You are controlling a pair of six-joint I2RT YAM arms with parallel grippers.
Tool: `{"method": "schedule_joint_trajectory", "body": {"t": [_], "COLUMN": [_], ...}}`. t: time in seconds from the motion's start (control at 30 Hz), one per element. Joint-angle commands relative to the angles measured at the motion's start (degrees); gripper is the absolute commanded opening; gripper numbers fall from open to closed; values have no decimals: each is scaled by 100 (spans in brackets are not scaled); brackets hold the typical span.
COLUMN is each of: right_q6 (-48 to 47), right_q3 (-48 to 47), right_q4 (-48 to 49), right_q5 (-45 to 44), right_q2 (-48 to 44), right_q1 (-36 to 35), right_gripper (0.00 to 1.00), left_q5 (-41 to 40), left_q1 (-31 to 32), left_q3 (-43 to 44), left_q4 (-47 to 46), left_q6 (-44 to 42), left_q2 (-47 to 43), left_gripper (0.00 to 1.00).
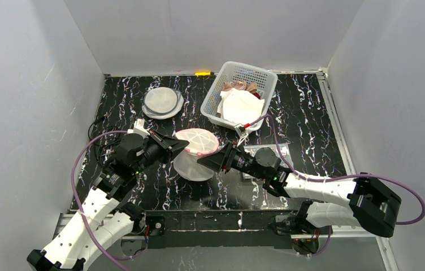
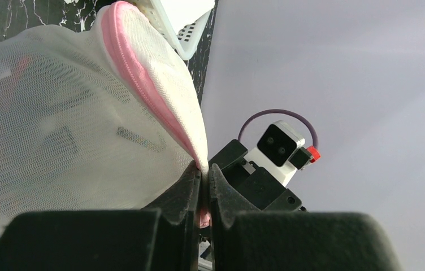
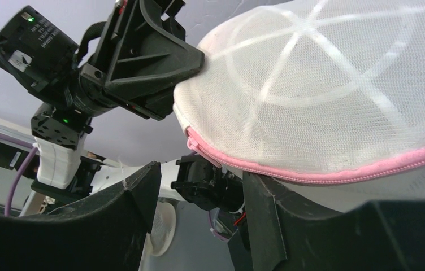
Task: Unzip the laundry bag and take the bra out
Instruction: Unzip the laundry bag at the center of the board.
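The round white mesh laundry bag (image 1: 198,140) with a pink zipper rim (image 3: 323,174) is held up off the table at the middle. My left gripper (image 1: 182,145) is shut on the bag's left edge; in the left wrist view the jaws (image 2: 204,169) pinch the pink seam of the bag (image 2: 57,130). My right gripper (image 1: 206,160) is open just right of and below the bag; in the right wrist view (image 3: 199,186) the zipper end (image 3: 199,149) hangs above its gap, untouched. The bra does not show clearly through the mesh.
The white round mesh lower side of the held bag hangs down. A white basket (image 1: 215,93) with clothes stands at the back right. Two more round mesh bags (image 1: 162,102) lie at the back left. A yellow object (image 1: 202,73) sits at the back edge.
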State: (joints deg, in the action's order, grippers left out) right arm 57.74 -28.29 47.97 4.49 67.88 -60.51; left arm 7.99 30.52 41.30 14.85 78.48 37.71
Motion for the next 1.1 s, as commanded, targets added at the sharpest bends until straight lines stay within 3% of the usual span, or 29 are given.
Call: {"method": "schedule_joint_trajectory", "body": {"t": [0.0,0.57,0.87,1.07], "right_q6": [125,449,575,563], "right_q3": [-74,-81,-30,-101], "right_q4": [776,1115,1189,1275], "right_q5": [-185,-301,-315,-272], "right_q2": [12,274,406,482], "right_q1": [-39,-34,-35,-47], "right_gripper": [62,46,59,58], "left_q5": [24,-202,-248,-216], "left_q1": [-20,-20,-18,-20], "left_q3": [6,-17,94,157], "left_q4": [-169,66,123,123], "left_q6": [115,263,317,425], "left_q2": [-62,-186,-255,-256], "left_gripper": [0,0,0,0]}}
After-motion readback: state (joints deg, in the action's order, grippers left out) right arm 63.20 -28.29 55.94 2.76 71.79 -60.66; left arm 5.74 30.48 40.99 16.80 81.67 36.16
